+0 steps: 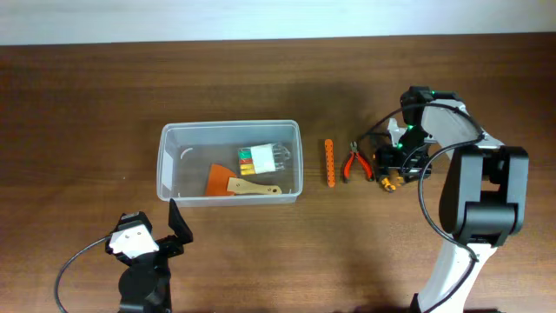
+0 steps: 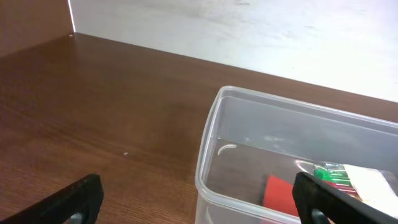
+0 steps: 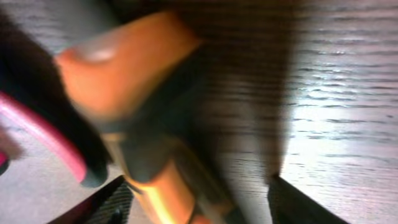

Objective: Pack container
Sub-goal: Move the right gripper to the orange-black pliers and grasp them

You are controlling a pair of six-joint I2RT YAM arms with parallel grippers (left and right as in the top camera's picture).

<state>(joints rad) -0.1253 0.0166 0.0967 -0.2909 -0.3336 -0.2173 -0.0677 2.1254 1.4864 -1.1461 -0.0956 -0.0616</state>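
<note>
On the counter's right half, the right claw (image 3: 202, 199) is likely spread around the orange tool (image 3: 124, 68). The tool should be pinched mid-handle. The left claw (image 2: 199, 199) is spread.

The left arm (image 1: 143, 283) comes in from the near table edge. Its left gripper (image 1: 155, 230) points away from the base, with the two black fingers (image 2: 71, 199) spread wide. The right arm (image 1: 482, 191) rises from its base, folds at the elbow and reaches leftward with the wrist bent down. The right gripper (image 1: 391, 174) sits low over the table, its fingertips (image 3: 109, 199) parted
</note>
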